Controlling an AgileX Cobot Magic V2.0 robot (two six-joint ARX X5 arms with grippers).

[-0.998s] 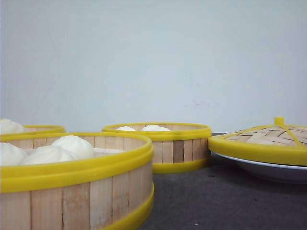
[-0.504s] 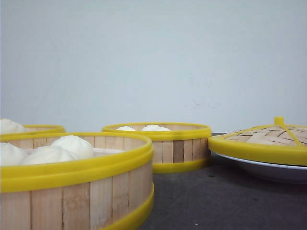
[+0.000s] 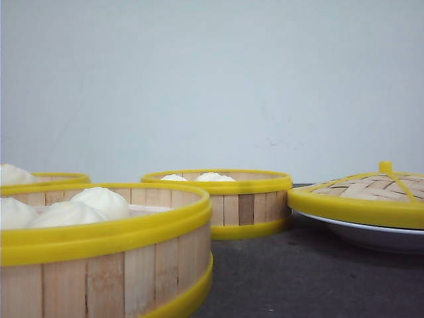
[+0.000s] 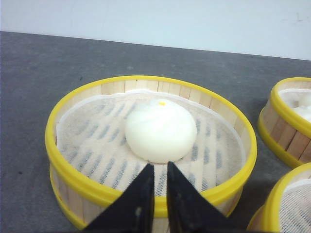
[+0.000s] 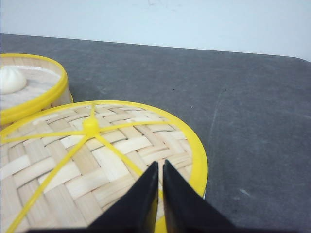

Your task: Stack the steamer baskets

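Three steamer baskets stand on the dark table in the front view: a near one (image 3: 119, 265) at left holding white buns (image 3: 99, 201), one behind it (image 3: 50, 179) at the far left, and a middle one (image 3: 228, 205). No gripper shows in that view. In the left wrist view my left gripper (image 4: 160, 167) is shut and empty, hanging above the near rim of a basket (image 4: 146, 79) with one bun (image 4: 160, 130). My right gripper (image 5: 161, 165) is shut and empty above the woven lid (image 5: 73, 170).
The domed lid (image 3: 361, 199) with a yellow knob (image 5: 90, 125) rests on a white plate (image 3: 371, 235) at the right. Two more baskets (image 4: 286, 121) (image 4: 284, 204) crowd the left gripper's side. A basket (image 5: 29, 92) sits beside the lid. A pale wall stands behind.
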